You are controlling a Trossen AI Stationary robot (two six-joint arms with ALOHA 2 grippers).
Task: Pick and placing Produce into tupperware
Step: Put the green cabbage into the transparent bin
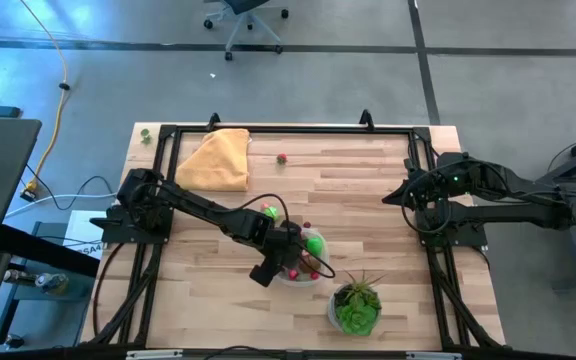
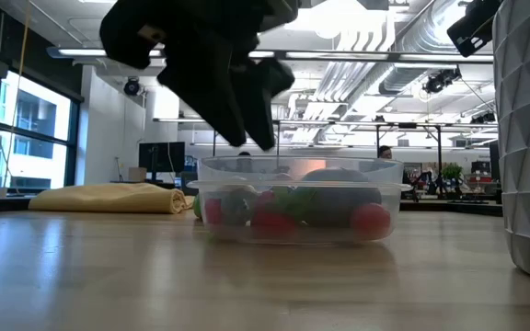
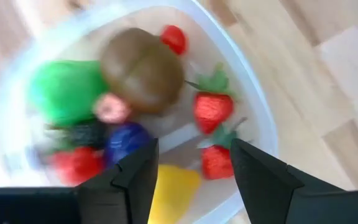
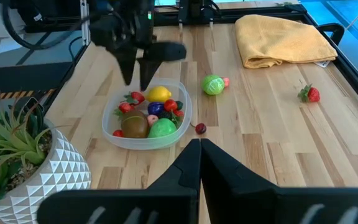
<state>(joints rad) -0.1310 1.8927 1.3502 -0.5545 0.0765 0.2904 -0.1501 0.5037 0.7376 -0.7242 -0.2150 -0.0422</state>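
No readable writing shows; left gripper (image 4: 135,78) gapes empty above the tupperware (image 4: 114,134).

Clear tupperware (image 4: 143,138) of red, green, brown, yellow, purple produce (image 4: 149,118); yellow cloth (image 4: 284,38); white faceted pot (image 4: 58,168).

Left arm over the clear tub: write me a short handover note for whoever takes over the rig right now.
Left gripper: open, empty, above the round clear plastic tupperware.
Right gripper: shut, empty, parked at the table's right side.
Done: yellow lemon, brown kiwi, green piece, strawberries and others in the tub.
Left: green cabbage, small dark red piece beside the tub, strawberry near the yellow cloth.
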